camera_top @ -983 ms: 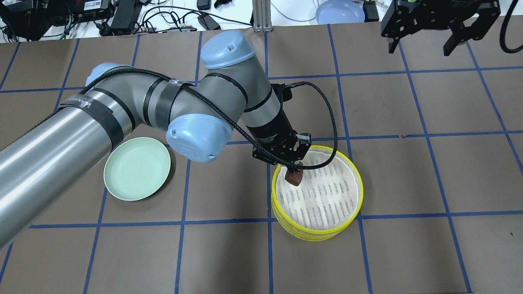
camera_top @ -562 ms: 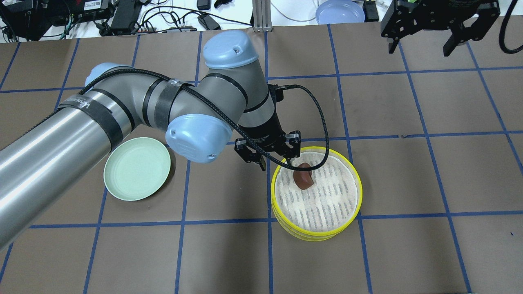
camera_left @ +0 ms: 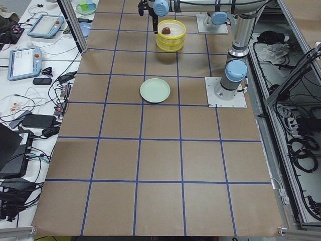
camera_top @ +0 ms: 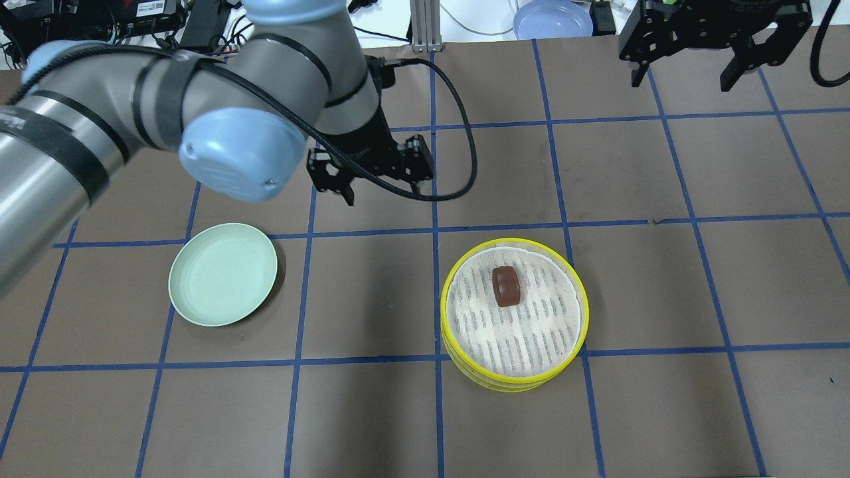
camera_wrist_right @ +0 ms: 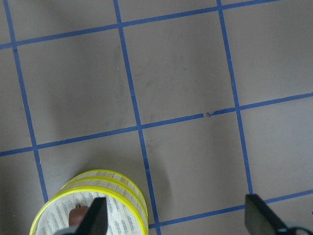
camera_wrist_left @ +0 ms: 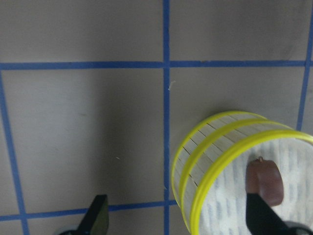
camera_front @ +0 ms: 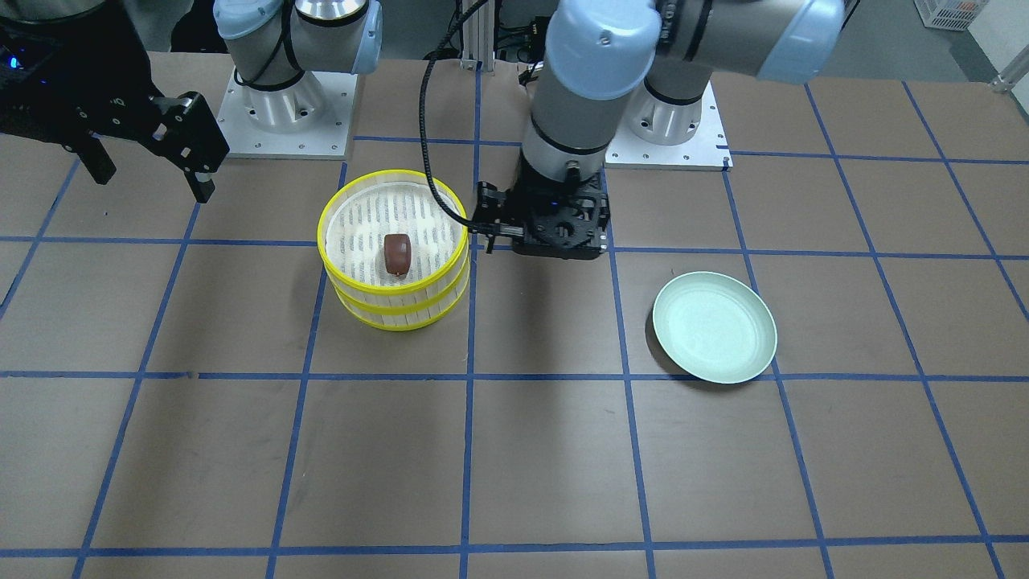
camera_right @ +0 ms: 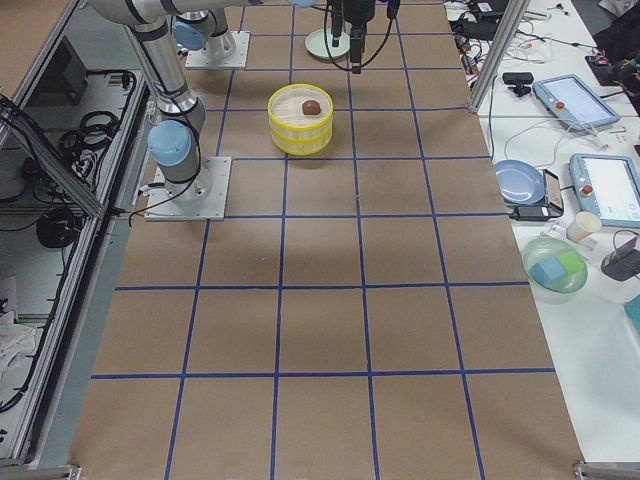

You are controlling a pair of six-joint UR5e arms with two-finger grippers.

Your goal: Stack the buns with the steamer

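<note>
From the front, you see the brown bun (camera_front: 397,253) lying in the top tray of the stacked steamer (camera_front: 323,232). From overhead, your left gripper (camera_top: 382,186) hangs empty, fingers spread, away from the steamer. The right gripper (camera_top: 684,70) is spread and empty too, well apart.

The upper steamer tray (camera_front: 395,294) hides the lower tray's (camera_front: 395,318) inside, seemingly entirely.
</note>
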